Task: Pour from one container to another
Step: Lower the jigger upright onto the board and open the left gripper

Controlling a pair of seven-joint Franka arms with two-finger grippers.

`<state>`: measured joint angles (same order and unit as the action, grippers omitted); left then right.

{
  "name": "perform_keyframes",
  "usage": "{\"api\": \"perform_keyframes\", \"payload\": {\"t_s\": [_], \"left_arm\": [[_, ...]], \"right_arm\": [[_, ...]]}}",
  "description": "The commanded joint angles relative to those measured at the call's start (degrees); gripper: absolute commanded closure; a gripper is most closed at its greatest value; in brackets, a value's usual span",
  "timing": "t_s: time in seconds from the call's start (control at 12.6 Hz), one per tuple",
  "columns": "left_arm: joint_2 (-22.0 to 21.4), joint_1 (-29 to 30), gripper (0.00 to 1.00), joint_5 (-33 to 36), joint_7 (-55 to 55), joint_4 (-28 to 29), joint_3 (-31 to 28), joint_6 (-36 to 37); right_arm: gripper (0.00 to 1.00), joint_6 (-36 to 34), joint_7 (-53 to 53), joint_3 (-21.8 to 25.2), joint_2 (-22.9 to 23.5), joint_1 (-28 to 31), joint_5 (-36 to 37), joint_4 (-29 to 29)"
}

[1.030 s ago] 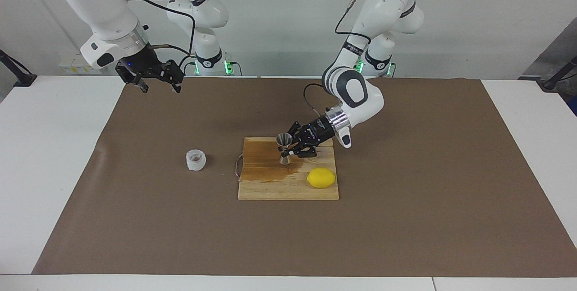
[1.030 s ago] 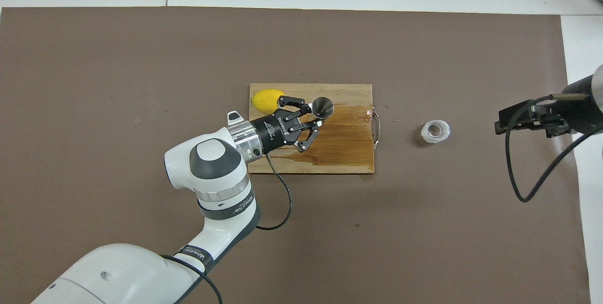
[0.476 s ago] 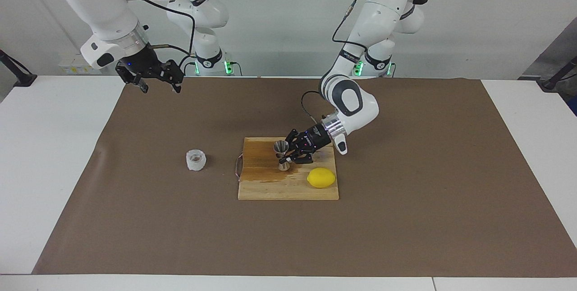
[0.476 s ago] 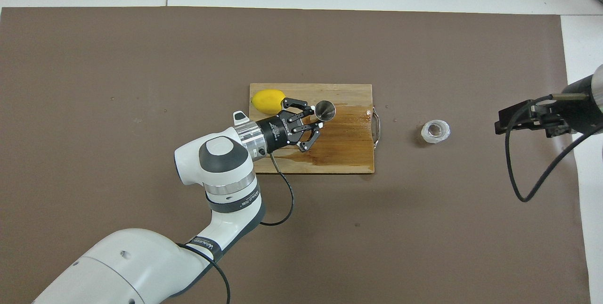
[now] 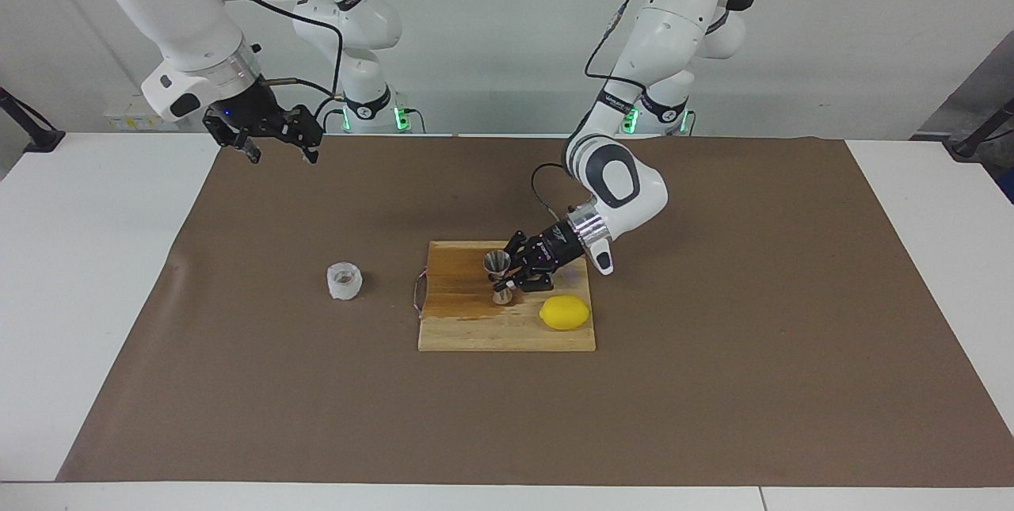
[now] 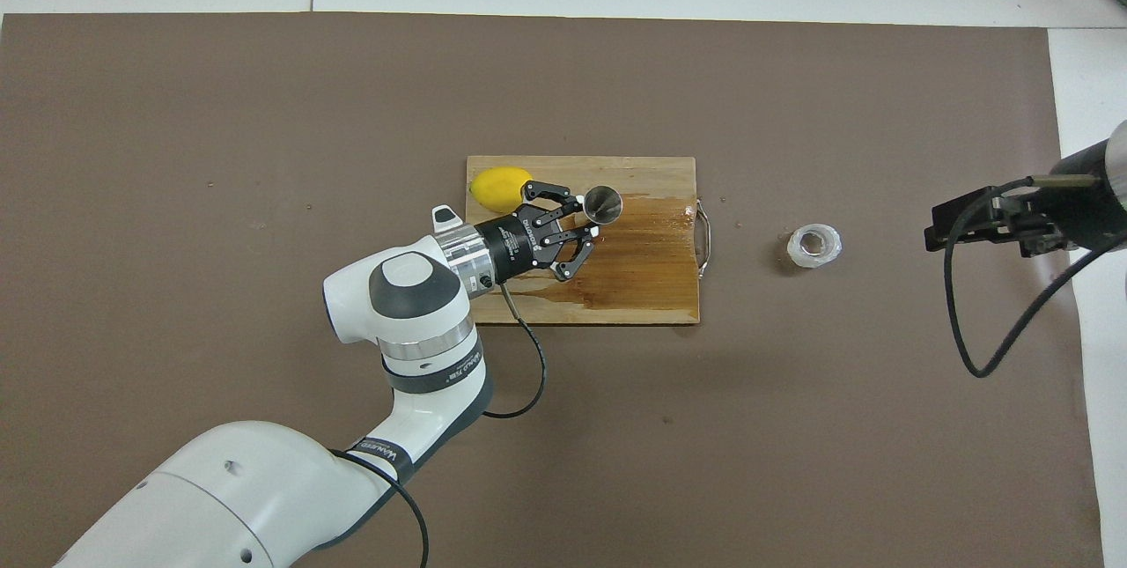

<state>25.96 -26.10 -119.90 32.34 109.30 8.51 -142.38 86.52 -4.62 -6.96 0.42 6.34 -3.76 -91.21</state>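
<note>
Waiting open over the mat's near edge, the right gripper (image 5: 279, 150) has not stirred. The left gripper (image 5: 508, 280), clamped on the jigger (image 5: 497, 262), has lowered it upright to the cutting board (image 5: 475, 329). The plastic cup (image 5: 344, 280) sits on the mat toward the right arm's end, untouched; letting go of the jigger likely comes next.

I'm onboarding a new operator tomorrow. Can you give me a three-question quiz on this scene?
1. True or false: the small silver hourglass metal jigger stands on the wooden cutting board.
2. Which grips the jigger: A) left gripper B) right gripper?
3. Fill in: the squat translucent plastic cup sits on the brown ____.

Key: 1 true; 2 A, jaws shut at its waist; 3 mat.
</note>
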Motion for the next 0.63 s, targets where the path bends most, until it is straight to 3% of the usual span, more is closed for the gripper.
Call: {"api": "perform_keyframes", "payload": {"t_s": [0.0,0.16,0.32,0.4,0.48,0.55], "left_arm": [[0.32,0.52,1.0,-0.95,-1.57,-0.22,0.63,-0.53],[0.32,0.52,0.84,-1.13,-2.71,-0.14,0.63,-0.79],[0.23,0.52,0.83,-1.22,-3.51,0.3,0.63,-1.06],[0.23,0.61,0.6,-1.22,-3.51,0.3,0.63,-0.97],[0.23,0.52,0.01,-1.22,-3.59,0.3,0.63,-1.15],[0.23,0.52,0.0,-1.22,-3.6,0.3,0.63,-1.15]], "right_arm": [[0.0,-0.12,0.31,-0.16,-0.24,0.42,-0.9,-0.28],[0.0,-0.12,0.31,-0.16,-0.24,0.42,-0.9,-0.28],[0.0,-0.12,0.31,-0.16,-0.24,0.42,-0.9,-0.28],[0.0,-0.21,0.31,-0.16,-0.24,0.42,-0.9,-0.28],[0.0,-0.21,0.31,-0.16,-0.24,0.42,-0.9,-0.28],[0.0,-0.21,0.31,-0.16,-0.24,0.42,-0.9,-0.28]]}}
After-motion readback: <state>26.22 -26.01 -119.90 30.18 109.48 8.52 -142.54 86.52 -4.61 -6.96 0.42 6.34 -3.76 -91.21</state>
